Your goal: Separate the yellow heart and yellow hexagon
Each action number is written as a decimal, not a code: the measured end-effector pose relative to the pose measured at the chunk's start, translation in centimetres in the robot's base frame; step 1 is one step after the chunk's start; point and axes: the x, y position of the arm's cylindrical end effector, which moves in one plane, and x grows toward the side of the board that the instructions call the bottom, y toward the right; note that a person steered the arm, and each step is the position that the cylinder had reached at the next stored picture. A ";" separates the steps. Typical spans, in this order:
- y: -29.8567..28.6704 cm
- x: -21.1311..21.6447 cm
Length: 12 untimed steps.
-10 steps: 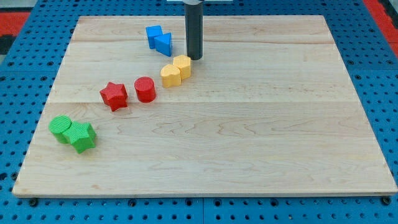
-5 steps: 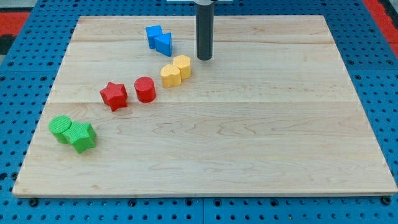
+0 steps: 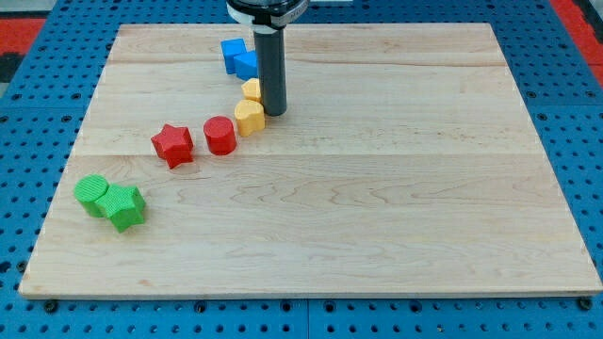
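At the rod's end: our tip [image 3: 273,112] sat on the board [image 3: 396,217], pressed between the two yellow blocks.
Fingers: we had none to open or close; the rod held nothing and only touched.
Heart [image 3: 249,119]: against the tip's left at the view's bottom side, near the red cylinder [image 3: 220,135].
Hexagon [image 3: 251,89]: partly hidden behind the rod, just below the blue blocks [image 3: 239,58].
Step done well: we judged a steady wedge onward would part them, steering clear of blue and red.
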 end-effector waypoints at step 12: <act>-0.4 -1.4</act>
